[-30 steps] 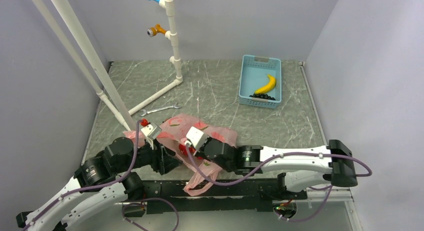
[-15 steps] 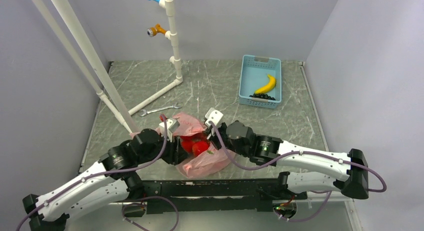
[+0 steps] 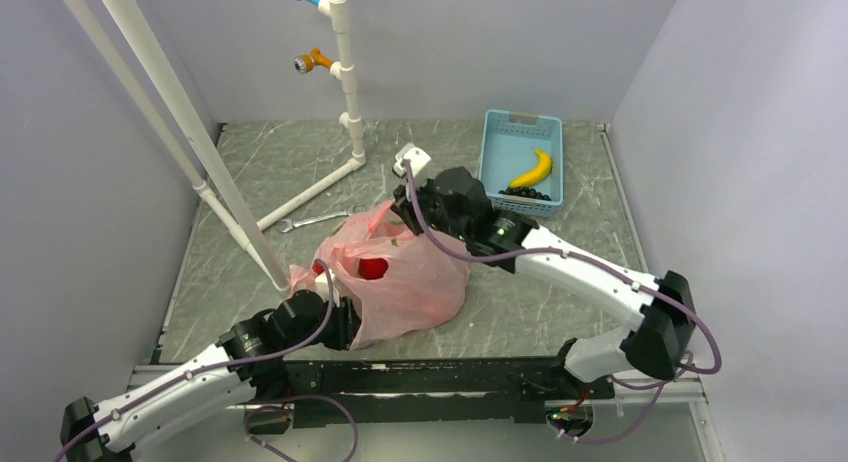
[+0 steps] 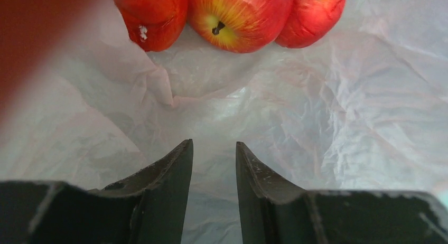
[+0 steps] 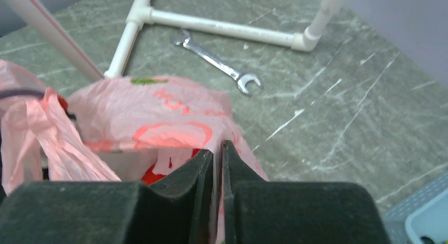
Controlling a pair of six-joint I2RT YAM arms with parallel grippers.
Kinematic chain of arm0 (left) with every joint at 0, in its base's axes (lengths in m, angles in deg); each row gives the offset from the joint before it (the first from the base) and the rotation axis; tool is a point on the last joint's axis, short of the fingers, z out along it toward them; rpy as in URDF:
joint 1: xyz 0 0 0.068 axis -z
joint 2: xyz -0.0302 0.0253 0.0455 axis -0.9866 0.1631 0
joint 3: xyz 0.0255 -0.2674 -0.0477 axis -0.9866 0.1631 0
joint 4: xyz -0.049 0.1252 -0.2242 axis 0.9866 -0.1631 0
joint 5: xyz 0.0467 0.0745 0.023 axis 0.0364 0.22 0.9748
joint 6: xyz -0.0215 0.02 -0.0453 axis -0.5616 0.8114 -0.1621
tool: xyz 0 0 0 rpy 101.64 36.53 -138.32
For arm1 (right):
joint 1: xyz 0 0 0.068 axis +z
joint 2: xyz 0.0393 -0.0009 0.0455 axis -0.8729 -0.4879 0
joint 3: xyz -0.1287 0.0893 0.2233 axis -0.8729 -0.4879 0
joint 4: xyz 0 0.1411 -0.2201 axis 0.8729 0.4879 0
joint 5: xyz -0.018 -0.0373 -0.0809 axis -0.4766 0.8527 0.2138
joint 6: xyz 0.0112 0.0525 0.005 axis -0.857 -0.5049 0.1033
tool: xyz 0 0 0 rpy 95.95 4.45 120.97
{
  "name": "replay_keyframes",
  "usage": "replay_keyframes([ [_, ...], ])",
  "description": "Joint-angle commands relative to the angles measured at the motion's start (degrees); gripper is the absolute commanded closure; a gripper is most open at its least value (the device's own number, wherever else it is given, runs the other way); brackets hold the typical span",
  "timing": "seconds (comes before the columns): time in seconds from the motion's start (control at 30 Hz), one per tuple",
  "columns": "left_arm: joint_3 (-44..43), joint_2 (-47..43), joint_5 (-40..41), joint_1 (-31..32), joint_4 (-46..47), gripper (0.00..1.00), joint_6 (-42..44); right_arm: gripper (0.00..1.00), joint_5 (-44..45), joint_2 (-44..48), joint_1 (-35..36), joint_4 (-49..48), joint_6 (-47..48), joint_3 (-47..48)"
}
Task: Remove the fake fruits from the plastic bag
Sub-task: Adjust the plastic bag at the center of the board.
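Inside the plastic bag (image 4: 327,112), the left gripper (image 4: 214,144) has its dark tapered jaws apart with nothing between them, and crinkled translucent film all round. Only this wrist view shows the fake fruits (image 4: 239,17) plainly: glossy red rounds lying together beyond the tips. The right gripper (image 5: 217,146) is pinched together on the bag's pink upper edge. Beyond it a wrench (image 5: 217,62) lies near a white pipe frame (image 5: 227,31) on the marbled table (image 3: 560,252). From above, the film veils all but a red patch. A blue basket (image 3: 520,162) stands well apart.

plastic bag (image 4: 343,122) interior open, fake fruits (image 4: 238,17) ahead
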Motion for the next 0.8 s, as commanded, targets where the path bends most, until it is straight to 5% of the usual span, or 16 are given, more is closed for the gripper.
replay_keyframes([
  [0.0, -6.3, 5.7, 1.8, 0.1, 4.5, 0.58, -0.8, 0.77, -2.0, -2.8, -0.7, 6.0, 0.1, 11.3],
  [0.13, -12.0, 11.3, 2.0, 0.1, 4.0, 0.51, 2.6, 0.20, 2.5, -0.6, 0.5, 16.4, -5.3, 11.9],
  [0.2, -13.7, 12.6, 2.1, 0.0, 4.1, 0.49, 3.8, 0.02, 6.7, 1.1, 2.4, 22.5, -9.8, 11.9],
  [0.3, -14.9, 13.3, 2.4, 0.1, 4.1, 0.44, 4.8, 0.01, 18.9, 2.5, 9.1, 29.2, -18.0, 13.3],
  [0.37, -15.2, 13.2, 2.7, 0.1, 3.7, 0.42, 4.9, 0.01, 30.1, 1.7, 12.3, 36.9, -31.7, 15.5],
  [0.47, -15.1, 12.4, 2.9, 0.0, 4.0, 0.36, 4.8, 0.01, 33.6, 1.0, 13.1, 44.4, -48.0, 14.8],
  [0.67, -16.5, 13.9, 2.9, 0.1, 2.1, 0.33, 5.7, 0.00, 40.8, 1.9, 16.6, 49.4, -57.9, 6.8],
  [0.77, -16.4, 13.3, 2.9, 0.1, 1.4, 0.31, 5.7, 0.01, 38.6, 5.5, 16.9, 47.4, -55.5, -0.3],
])
